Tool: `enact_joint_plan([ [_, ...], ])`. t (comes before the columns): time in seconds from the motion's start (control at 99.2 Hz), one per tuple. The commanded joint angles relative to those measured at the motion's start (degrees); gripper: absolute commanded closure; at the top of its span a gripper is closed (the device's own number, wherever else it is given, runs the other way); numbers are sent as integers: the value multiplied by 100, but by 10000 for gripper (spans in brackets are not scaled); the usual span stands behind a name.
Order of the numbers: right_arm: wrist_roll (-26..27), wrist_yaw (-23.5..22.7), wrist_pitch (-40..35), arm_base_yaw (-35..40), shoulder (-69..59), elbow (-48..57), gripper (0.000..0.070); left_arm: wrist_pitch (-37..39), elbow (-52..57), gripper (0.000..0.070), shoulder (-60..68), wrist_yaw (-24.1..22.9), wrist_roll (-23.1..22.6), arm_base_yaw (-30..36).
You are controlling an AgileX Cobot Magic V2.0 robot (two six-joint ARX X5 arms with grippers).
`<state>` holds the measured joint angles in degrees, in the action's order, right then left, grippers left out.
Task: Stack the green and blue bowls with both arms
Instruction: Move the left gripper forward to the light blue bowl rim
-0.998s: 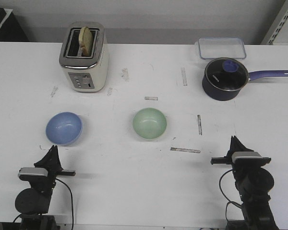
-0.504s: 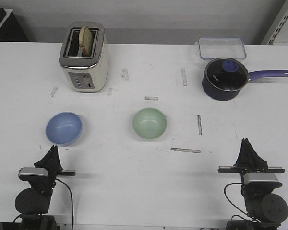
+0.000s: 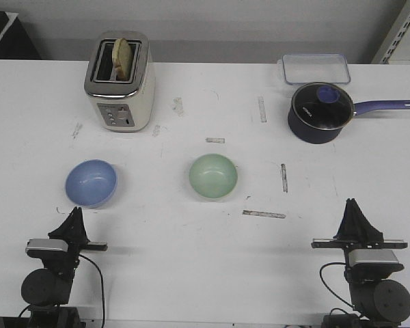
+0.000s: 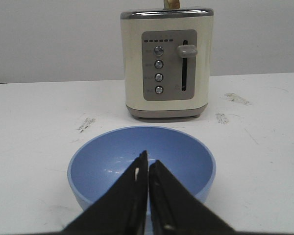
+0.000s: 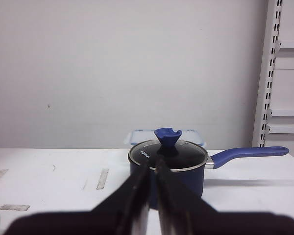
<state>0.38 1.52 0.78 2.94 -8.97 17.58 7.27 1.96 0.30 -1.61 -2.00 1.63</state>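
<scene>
Facing blue bowl [image 4: 142,169] — left pincer [image 4: 148,169] closed, empty

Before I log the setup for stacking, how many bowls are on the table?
2. The blue bowl sits ahead of the left gripper; the green bowl is mid-table. Neither is touched.

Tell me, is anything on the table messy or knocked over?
Nothing is tipped or spilled. The blue bowl and green bowl sit upright and apart, the saucepan has its lid on, and the toaster stands straight. Only scuffs and tape strips mark the table.
</scene>
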Motion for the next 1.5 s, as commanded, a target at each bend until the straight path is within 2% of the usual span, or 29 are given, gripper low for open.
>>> enact_joint_plan([
  [0.0,-22,-2,76,4,2,42,691,214,-120,697,-11,-13,125,-2],
  [0.101,-22,-2,74,4,2,42,691,221,-35,697,2,-61,181,-2],
  [0.202,-22,-2,76,4,2,42,691,212,114,696,103,-356,181,-2],
  [0.474,-24,-2,76,4,2,42,691,179,702,696,761,-358,109,-2],
  [0.827,-24,-2,74,4,2,42,691,81,1818,696,2402,-356,149,-2],
  [0.998,-22,-2,74,4,2,42,691,-459,2590,696,3357,-354,245,-2],
  [1.24,-22,-2,74,4,2,42,691,-772,3591,696,4360,-354,280,-28],
  [1.381,-24,-2,74,4,2,42,691,-1414,4203,696,4844,-345,776,-55],
  [1.492,-22,-2,74,4,2,42,691,-2159,4710,698,5276,-330,905,-149],
])
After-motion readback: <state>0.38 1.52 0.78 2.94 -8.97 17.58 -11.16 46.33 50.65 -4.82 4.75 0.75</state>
